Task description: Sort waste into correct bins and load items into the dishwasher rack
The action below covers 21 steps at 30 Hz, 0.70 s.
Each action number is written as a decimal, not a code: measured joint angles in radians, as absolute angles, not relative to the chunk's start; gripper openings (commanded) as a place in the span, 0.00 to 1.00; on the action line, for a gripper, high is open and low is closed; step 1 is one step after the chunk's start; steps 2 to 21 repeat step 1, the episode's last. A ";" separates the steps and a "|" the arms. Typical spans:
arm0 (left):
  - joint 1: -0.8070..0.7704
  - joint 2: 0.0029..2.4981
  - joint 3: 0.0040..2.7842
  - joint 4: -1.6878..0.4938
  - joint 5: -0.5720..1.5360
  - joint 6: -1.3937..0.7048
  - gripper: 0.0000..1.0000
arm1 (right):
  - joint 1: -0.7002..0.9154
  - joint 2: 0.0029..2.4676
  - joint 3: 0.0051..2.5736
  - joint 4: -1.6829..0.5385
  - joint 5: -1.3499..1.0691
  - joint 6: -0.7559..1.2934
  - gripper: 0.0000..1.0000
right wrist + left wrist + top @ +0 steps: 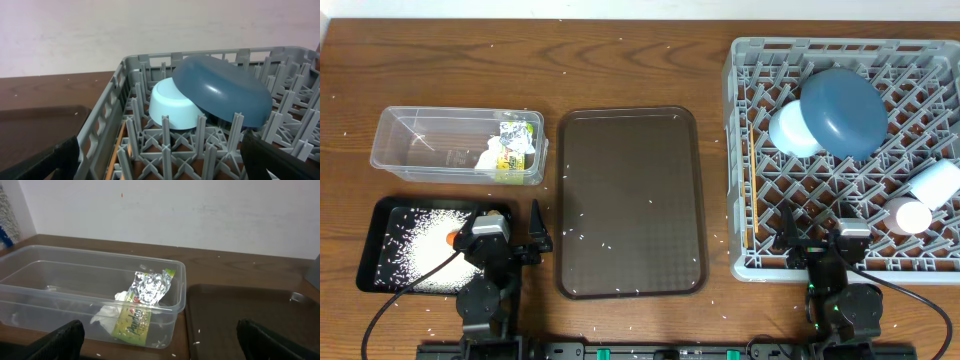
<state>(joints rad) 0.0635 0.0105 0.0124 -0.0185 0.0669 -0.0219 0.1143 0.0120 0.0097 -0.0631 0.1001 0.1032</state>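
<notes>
Leaning on its edge in the dishwasher rack, the dark-blue bowl covers part of a pale bowl. Near the rack's right edge, one small cup lies slantwise and is cut off by the frame.

The snack wrapper lies at the clear tub's right end, lengthwise front to back, half hiding the crumpled paper. The left arm covers the black tray's right end, beside the rice and carrot.

The left gripper and right gripper both stand spread wide. The serving tray lies between them.
</notes>
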 measured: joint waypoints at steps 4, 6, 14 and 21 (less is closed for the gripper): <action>0.064 0.010 0.012 -0.019 0.067 -0.022 0.98 | 0.114 0.012 0.010 -0.063 0.100 0.103 0.99; 0.064 0.010 0.012 -0.019 0.067 -0.022 0.98 | 0.114 0.012 0.010 -0.063 0.100 0.103 0.99; 0.064 0.010 0.012 -0.019 0.067 -0.022 0.98 | 0.114 0.012 0.010 -0.063 0.100 0.103 0.99; 0.064 0.010 0.012 -0.019 0.067 -0.022 0.98 | 0.114 0.012 0.010 -0.063 0.100 0.103 0.99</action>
